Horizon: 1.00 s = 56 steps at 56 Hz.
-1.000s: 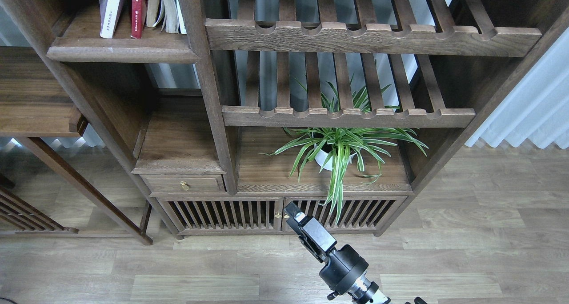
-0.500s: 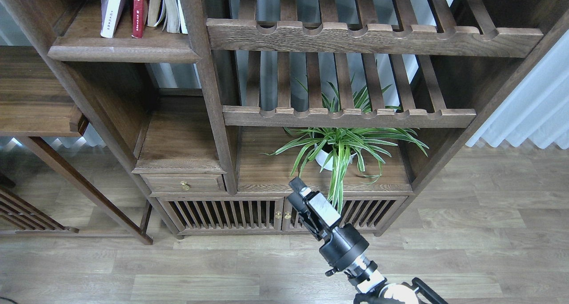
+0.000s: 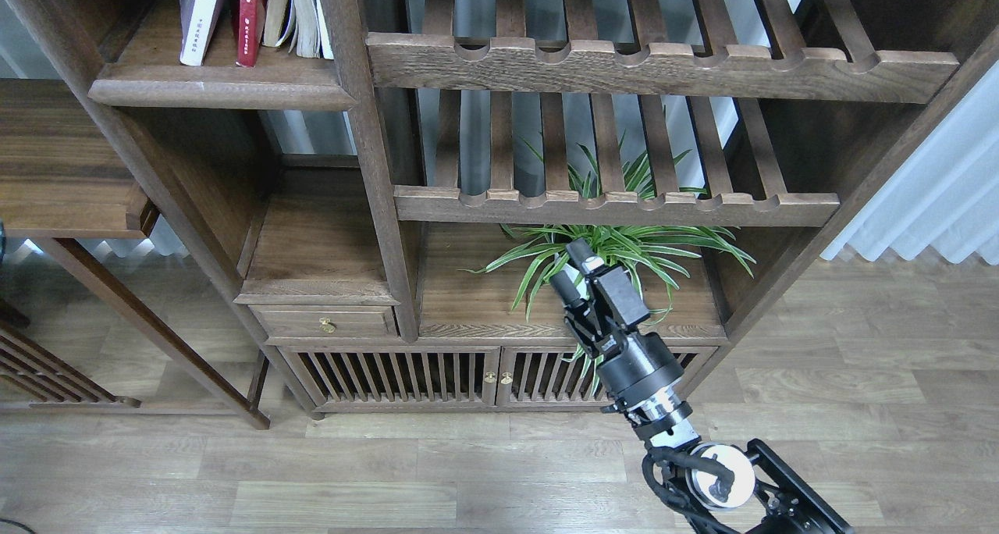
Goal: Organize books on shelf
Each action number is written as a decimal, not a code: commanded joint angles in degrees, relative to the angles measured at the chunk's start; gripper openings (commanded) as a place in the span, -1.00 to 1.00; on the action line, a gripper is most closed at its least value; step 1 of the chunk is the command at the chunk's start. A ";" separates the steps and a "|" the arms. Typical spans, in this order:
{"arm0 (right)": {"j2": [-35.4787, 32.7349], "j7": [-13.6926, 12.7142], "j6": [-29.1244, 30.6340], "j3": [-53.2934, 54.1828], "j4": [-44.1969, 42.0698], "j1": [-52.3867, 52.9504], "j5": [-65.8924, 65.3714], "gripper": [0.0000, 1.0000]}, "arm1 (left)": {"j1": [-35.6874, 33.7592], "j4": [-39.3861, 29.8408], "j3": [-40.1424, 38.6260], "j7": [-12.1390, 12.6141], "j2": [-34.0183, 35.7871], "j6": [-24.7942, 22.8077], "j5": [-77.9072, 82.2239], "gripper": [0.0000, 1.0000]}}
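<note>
The books stand at the top left on the shelf (image 3: 218, 89), a dark-brown board with a rounded front edge. A pale lavender-white paperback (image 3: 197, 17) leans on the left and a red one (image 3: 250, 15) stands beside it. A book with fanned pale pages (image 3: 300, 12) rests against the bookcase post. My right gripper (image 3: 572, 268) is far below them, in front of the plant on the low cabinet top. Its two fingers stand apart with nothing between them. My left gripper is out of view.
A spider plant (image 3: 671, 237) sits on the low cabinet top behind my right gripper. Two slatted racks (image 3: 624, 65) (image 3: 616, 206) span the bookcase's right bay. A small drawer (image 3: 328, 325) and slatted doors (image 3: 390, 378) lie below. A side table (image 3: 62, 167) is on the left, a white curtain (image 3: 936, 183) on the right.
My right arm has risen and reached forward, from in front of the cabinet doors up to the plant's level. The books have not moved.
</note>
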 commanded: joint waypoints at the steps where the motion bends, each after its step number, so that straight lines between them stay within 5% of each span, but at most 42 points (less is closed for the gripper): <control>1: -0.21 -0.01 0.00 1.99 0.00 0.09 0.16 0.98 | -1.86 -0.45 1.80 5.93 2.77 0.00 -0.02 -0.89; 4: -0.47 -0.01 0.00 2.69 0.00 0.17 0.16 0.98 | -3.62 -0.45 2.16 7.79 3.39 0.00 -0.02 -0.89; 16: -2.84 -0.01 0.00 3.66 0.00 0.53 2.27 0.98 | -8.11 -0.36 4.88 8.50 3.56 0.00 0.07 -0.89; 24: -3.63 -0.01 0.00 3.66 0.00 1.05 2.71 0.98 | -8.20 -0.36 7.08 7.54 3.48 0.00 0.15 -0.89; 30: -3.90 -0.01 0.00 3.75 0.00 1.23 2.80 0.98 | -7.94 0.26 7.78 2.97 3.04 0.00 5.07 -0.89; 43: -4.16 -0.01 0.00 3.84 0.00 1.14 2.88 0.98 | -8.55 -0.36 9.80 5.07 4.88 0.00 9.47 -0.89; 56: -5.13 -0.01 0.00 4.54 0.00 1.23 4.46 0.98 | -7.85 -0.18 10.42 4.11 4.09 0.00 9.82 -0.89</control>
